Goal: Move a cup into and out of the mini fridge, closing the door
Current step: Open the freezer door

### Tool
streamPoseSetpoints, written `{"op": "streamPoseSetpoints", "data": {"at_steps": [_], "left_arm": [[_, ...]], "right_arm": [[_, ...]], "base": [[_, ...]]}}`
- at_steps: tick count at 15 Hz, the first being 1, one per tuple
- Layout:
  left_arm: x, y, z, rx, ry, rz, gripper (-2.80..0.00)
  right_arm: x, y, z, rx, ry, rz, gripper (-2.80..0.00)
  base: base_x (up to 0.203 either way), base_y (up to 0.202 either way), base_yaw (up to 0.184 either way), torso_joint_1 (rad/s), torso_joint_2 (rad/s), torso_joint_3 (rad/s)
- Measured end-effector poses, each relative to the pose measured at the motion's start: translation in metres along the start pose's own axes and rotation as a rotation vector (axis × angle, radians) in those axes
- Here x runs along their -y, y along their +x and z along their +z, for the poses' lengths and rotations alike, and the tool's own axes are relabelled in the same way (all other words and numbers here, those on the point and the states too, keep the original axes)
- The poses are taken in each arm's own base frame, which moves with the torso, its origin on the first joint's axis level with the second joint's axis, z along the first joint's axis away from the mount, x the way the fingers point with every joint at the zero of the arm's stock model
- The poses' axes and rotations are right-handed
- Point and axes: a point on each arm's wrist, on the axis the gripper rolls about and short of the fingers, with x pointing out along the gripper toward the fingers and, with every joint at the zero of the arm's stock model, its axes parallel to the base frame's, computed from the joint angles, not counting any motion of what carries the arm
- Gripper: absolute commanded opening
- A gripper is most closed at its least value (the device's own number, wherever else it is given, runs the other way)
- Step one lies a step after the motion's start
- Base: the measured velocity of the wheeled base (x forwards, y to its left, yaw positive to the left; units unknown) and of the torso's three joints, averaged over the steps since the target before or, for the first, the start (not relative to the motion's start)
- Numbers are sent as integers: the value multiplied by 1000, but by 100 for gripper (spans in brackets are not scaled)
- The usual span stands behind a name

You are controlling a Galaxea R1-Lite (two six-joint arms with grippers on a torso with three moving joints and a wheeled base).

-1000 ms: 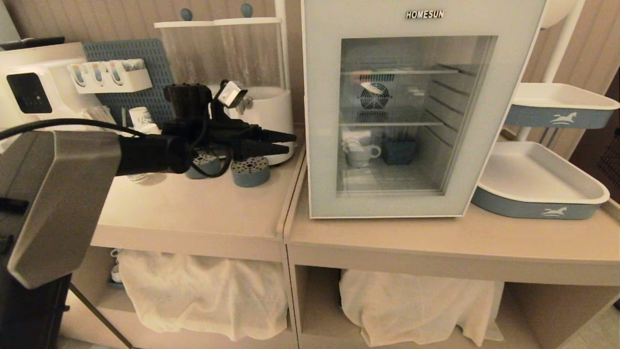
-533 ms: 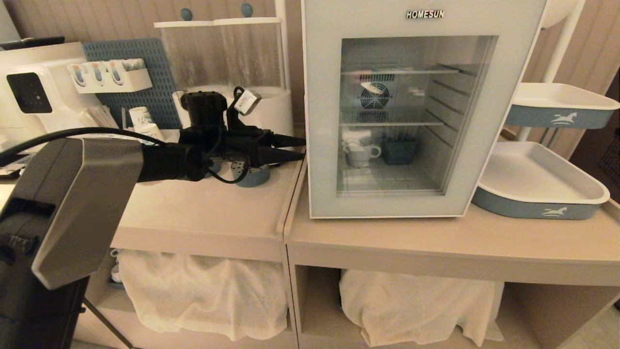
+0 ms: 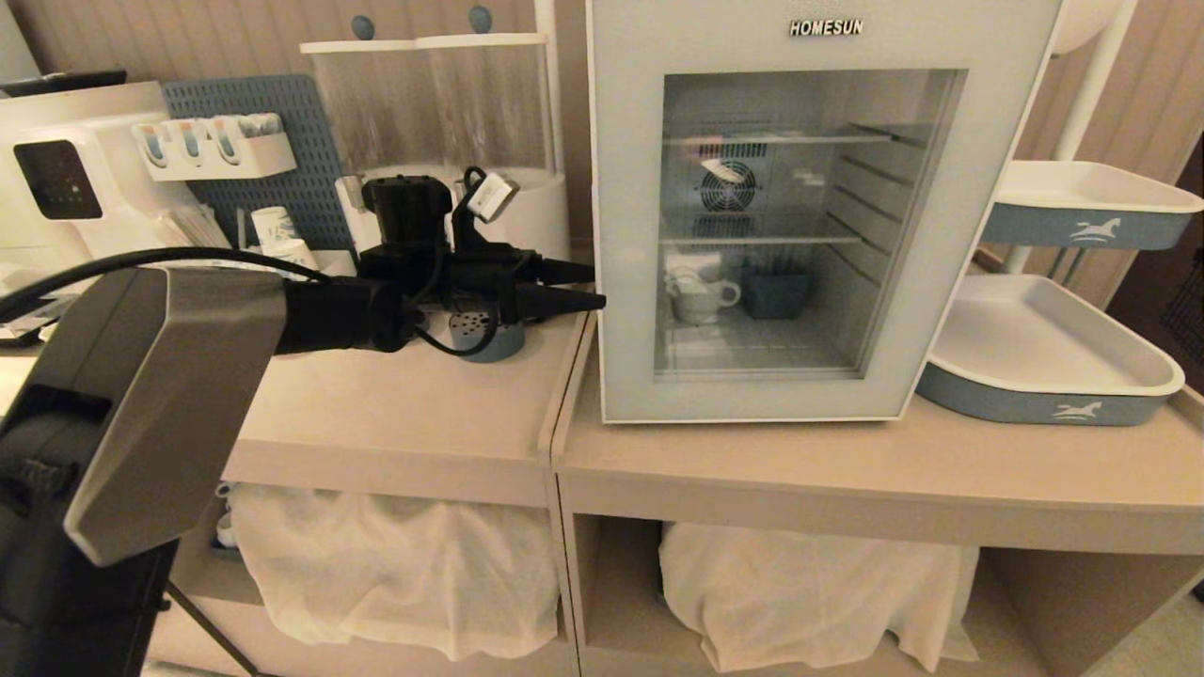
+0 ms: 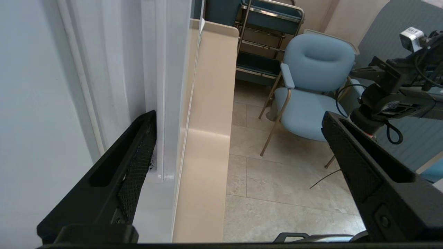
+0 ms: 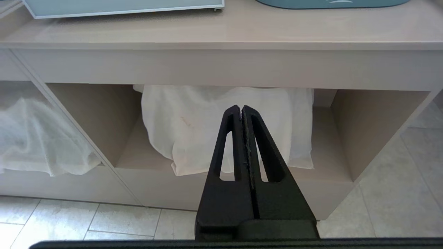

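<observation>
The white mini fridge (image 3: 825, 28) stands on the right counter with its glass-windowed door (image 3: 625, 188) closed. Through the glass, the white cup (image 3: 698, 296) sits on the fridge's floor, below the lower shelf, handle to the right. My left gripper (image 3: 593, 287) reaches in level from the left, open and empty, its tips at the door's left edge. In the left wrist view that gripper (image 4: 238, 117) is spread wide, and one finger (image 4: 138, 162) lies against the seam by the fridge's white side (image 4: 41, 103). My right gripper (image 5: 241, 108) hangs shut and empty, low before the counter's shelves.
A dark blue box (image 3: 776, 291) sits beside the cup inside. Left of the fridge stand drink dispensers (image 3: 451, 103), blue perforated discs (image 3: 475, 329), paper cups (image 3: 275, 228) and a white machine (image 3: 56, 169). White trays (image 3: 1044, 353) stand at the right. A blue chair (image 4: 311, 86) stands on the floor.
My left arm has moved right, carrying the open gripper from over the left counter to the fridge door's left edge. The door, the cup and the right arm have not moved.
</observation>
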Motion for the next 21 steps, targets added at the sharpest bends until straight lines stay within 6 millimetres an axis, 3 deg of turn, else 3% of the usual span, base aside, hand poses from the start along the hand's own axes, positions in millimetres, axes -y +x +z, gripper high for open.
{"op": "streamPoseSetpoints", "data": {"at_steps": [13, 21], "left_arm": [[40, -18, 28, 2, -13, 16, 0], [24, -18, 25, 12, 6, 79, 0]], "right_arm": [[0, 0, 0, -1, -1, -1, -280], [0, 0, 0, 0, -1, -1, -280]], "base": [[0, 0, 0, 0, 0, 0], [0, 0, 0, 0, 0, 0]]}}
